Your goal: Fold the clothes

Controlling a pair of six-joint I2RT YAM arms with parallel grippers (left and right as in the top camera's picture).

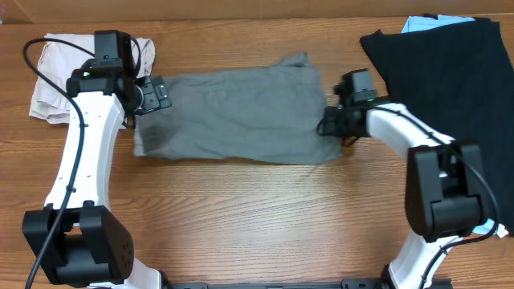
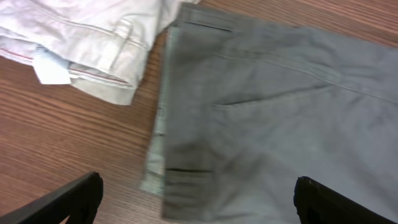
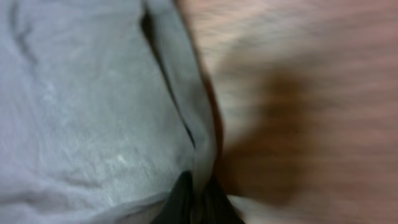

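The mid-grey shorts point(image 1: 233, 112) lie flat across the middle of the table, waist end to the left. My left gripper point(image 1: 152, 95) is open above the waist end; in the left wrist view the shorts point(image 2: 273, 106) fill the space between its spread fingers point(image 2: 199, 196). My right gripper point(image 1: 331, 122) is at the shorts' right edge. In the right wrist view its fingers point(image 3: 198, 198) are shut on a fold of the grey fabric point(image 3: 81, 112).
Folded beige shorts point(image 1: 56, 76) lie at the far left, also in the left wrist view point(image 2: 81, 37). A large black garment point(image 1: 450, 72) lies at the far right, with pale blue cloth point(image 1: 422, 22) behind it.
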